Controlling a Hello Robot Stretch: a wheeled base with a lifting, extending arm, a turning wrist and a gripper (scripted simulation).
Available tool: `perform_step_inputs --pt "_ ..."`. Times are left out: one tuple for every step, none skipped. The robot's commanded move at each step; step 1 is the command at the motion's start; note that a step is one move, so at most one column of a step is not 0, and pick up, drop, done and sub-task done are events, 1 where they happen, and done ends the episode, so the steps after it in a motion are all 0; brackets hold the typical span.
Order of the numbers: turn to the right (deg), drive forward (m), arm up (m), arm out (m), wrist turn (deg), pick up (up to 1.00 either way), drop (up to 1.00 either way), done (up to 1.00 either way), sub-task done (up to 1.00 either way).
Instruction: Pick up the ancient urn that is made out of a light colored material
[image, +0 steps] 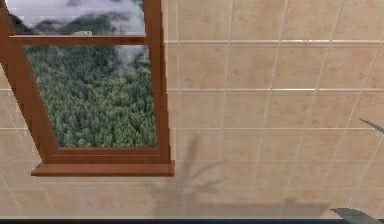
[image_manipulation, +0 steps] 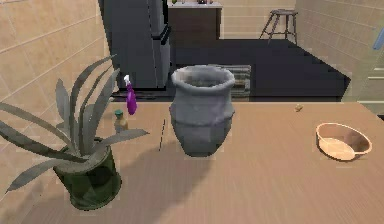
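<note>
Claw's state cannot be told; pale grey urn (image_manipulation: 203, 110) stands upright, mouth up, on table (image_manipulation: 270, 160).

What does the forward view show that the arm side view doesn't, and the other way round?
Forward view: a wood-framed window looking onto forest. Arm side view: a table with a grey urn, a purple spray bottle and a shallow bowl, plus a fridge and a stool farther off. Shared: the tiled wall, and probably the potted plant, whose leaf tips seem to poke in at the forward view's right edge.
</note>
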Motion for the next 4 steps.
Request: perform_step_inputs --pt "0.0 0.0 0.5 0.0 0.0 0.0 0.0 0.0 0.0" --pt "0.0 0.0 0.38 0.0 0.0 0.0 0.0 0.0 0.0" --pt "0.0 0.0 0.0 0.34 0.0 0.0 0.0 0.0 0.0" --pt "0.0 0.0 0.0 0.0 45.0 0.0 0.0 0.0 0.0"
